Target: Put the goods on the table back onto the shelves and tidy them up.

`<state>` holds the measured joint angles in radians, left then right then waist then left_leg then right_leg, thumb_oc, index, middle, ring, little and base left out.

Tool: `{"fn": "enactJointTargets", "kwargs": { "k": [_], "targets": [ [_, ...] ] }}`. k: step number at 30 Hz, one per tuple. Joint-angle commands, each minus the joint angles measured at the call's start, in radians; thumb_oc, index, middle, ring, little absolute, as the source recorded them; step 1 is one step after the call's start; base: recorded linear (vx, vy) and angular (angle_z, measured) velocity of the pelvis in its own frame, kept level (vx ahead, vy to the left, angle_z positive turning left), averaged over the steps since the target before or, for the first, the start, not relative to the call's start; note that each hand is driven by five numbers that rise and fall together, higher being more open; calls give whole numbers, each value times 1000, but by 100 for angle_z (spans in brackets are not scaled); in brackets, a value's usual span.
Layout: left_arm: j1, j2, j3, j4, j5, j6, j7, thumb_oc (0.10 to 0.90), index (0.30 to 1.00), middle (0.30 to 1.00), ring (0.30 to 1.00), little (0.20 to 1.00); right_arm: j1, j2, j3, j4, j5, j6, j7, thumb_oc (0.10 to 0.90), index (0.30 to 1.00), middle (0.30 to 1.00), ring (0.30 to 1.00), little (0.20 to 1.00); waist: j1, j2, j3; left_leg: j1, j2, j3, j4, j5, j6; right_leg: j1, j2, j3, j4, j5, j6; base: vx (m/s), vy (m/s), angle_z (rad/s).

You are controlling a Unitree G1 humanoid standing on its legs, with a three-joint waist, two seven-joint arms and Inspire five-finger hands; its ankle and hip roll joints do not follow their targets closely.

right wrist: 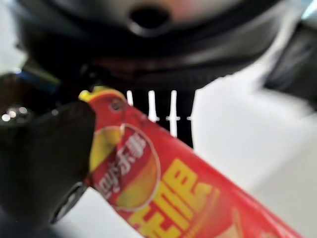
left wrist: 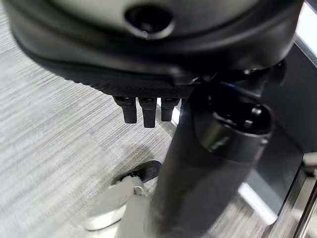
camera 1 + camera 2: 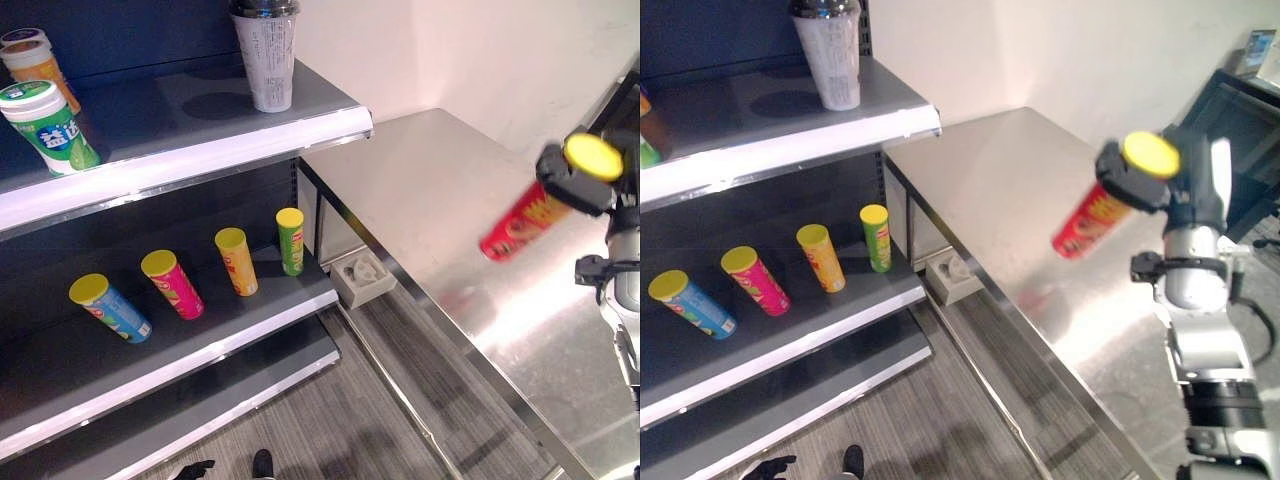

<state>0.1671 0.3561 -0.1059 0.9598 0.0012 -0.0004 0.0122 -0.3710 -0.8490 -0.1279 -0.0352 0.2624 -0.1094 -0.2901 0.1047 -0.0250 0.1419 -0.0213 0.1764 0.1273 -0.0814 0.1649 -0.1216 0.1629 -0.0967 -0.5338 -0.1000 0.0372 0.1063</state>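
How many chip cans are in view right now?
5: blue can, pink can, orange can and green can on the lower shelf; red can in the right hand.

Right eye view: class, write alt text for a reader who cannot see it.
The robot's right hand holds a red can with a yellow lid tilted above a steel table. To the left, four cans stand in a row on a dark shelf, and a tall cup stands on the shelf above.
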Motion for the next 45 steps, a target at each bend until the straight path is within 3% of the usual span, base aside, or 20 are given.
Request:
{"fn": "enactJointTargets", "kwargs": {
  "k": [1,5,7,10,13,16,17,19,21,27,29,30,32,33,34,35,40,41,43,45],
  "targets": [
    [14,33,-39,8,-16,-10,6,800,900,900,900,900,-199,-73,-62,-49,20,-146,-43,400,300,300,300,300,76,-26,-61,-3,60,-6,-6,-66,-37,-36,8,6,13,-89,10,-94,-127,19],
    [14,27,-14,15,-47,-19,11,800,900,900,900,900,-220,-69,-57,-109,23,-159,-31,400,300,300,300,300,102,-20,-35,-20,61,-35,14,-39,-43,-34,10,-5,13,-89,1,-95,-77,16],
    [7,30,-13,11,-55,-23,11,800,900,900,900,900,-228,-72,-56,-119,20,-163,-34,400,300,300,300,300,108,-25,-19,-35,52,-56,73,-69,-41,-34,4,-4,13,-85,-5,-88,-54,21],
    [0,35,-13,-8,-60,-32,13,800,900,900,900,900,-260,-81,-37,-163,23,-168,-20,400,300,300,300,300,96,-45,8,-30,28,-93,282,-237,-27,-51,-30,-4,13,-62,-3,-159,1,16],
    [2,35,-10,-12,-53,-31,12,800,900,900,900,900,-267,-84,-30,-179,29,-165,-4,400,300,300,300,300,76,-39,2,3,45,-88,384,-283,-21,-64,-44,-13,13,-45,-1,-116,99,26],
    [10,31,-16,-12,-41,-32,11,800,900,900,900,900,-259,-88,-29,-185,42,-154,14,400,300,300,300,300,39,-13,-28,105,56,-105,321,-315,-36,-97,-58,-15,16,-11,20,-82,284,8],
    [13,24,-27,-14,-31,-28,3,800,900,900,900,900,-251,-85,-40,-194,58,-151,22,400,300,300,300,300,17,7,-55,167,45,-82,198,-359,-22,-119,-69,-14,18,18,39,-66,356,30],
    [13,22,-40,-17,-14,-28,-3,800,900,900,900,900,-233,-78,-55,-195,66,-153,23,400,300,300,300,300,5,25,-72,206,22,-62,87,-339,-9,-156,-96,-8,21,67,64,-163,393,22],
    [0,32,-61,-18,20,-34,-2,800,900,900,900,900,-233,-63,-50,-192,54,-145,17,400,300,300,300,300,0,30,-62,215,-77,-64,-6,-310,32,-240,-167,6,26,169,102,-362,455,26],
    [0,33,-61,-18,20,-34,-2,800,900,900,900,900,-233,-62,-50,-192,54,-145,16,400,300,300,300,300,0,26,-65,211,-82,-63,-5,-309,35,-245,-172,9,26,172,104,-54,61,6],
    [12,48,-57,-26,41,-40,-8,800,900,900,900,900,-220,-22,-35,-190,19,-119,15,400,300,300,300,300,5,28,-30,192,-161,-67,-6,-308,84,-306,-239,72,94,212,136,-437,397,2],
    [8,59,-46,-27,32,-40,-5,800,900,900,900,900,-204,-13,-32,-199,8,-114,22,400,300,300,300,300,-7,31,-12,162,-173,-87,-6,-281,105,-316,-227,185,180,149,125,-615,337,11],
    [14,84,-30,-8,24,-28,3,800,900,900,900,900,-197,4,-36,-211,23,-123,30,400,300,300,300,300,13,42,-19,99,-170,-135,-2,-219,133,-256,-164,311,423,-25,84,-476,18,19],
    [26,89,-30,-18,6,-27,-1,800,900,900,900,900,-183,9,-41,-206,39,-122,42,400,300,300,300,300,42,3,-35,49,-186,-179,7,-182,131,-175,-86,385,392,-145,52,-268,-290,68],
    [34,79,-21,-14,-3,-23,-9,800,900,900,900,900,-170,33,-45,-216,68,-131,54,400,300,300,300,300,62,-33,-63,27,-193,-204,2,-159,112,-94,-56,361,232,-167,31,-291,-454,101],
    [32,64,-6,-8,-26,-24,-3,800,900,900,900,900,-173,35,-38,-228,95,-140,68,400,300,300,300,300,77,-50,-59,-23,-181,-221,5,-117,89,-65,-22,362,124,-149,22,-178,-320,114],
    [32,64,-6,-8,-26,-24,-3,800,900,900,900,900,-173,35,-37,-228,96,-140,68,400,300,300,300,300,74,-49,-61,-26,-180,-224,5,-116,89,-63,-21,359,117,-144,22,-75,-67,21],
    [25,46,-5,-17,-44,-26,-7,800,900,900,900,900,-171,14,-32,-237,111,-147,83,400,300,300,300,300,90,-55,-46,-87,-168,-242,6,-65,56,-53,17,353,58,-134,7,-224,-166,31],
    [15,35,-17,-16,-38,-24,-8,800,900,900,900,900,-147,-12,-39,-241,107,-145,94,400,300,300,300,300,87,-50,-25,-145,-159,-260,8,-34,28,-36,42,317,18,-123,-10,-411,-222,37],
    [-9,38,-31,-22,-13,-20,-15,800,900,900,900,900,-110,-36,-61,-252,103,-147,96,400,300,300,300,300,52,-45,11,-215,-98,-103,90,-39,23,-40,32,227,13,-114,-18,-464,-41,110]
  ]
}}
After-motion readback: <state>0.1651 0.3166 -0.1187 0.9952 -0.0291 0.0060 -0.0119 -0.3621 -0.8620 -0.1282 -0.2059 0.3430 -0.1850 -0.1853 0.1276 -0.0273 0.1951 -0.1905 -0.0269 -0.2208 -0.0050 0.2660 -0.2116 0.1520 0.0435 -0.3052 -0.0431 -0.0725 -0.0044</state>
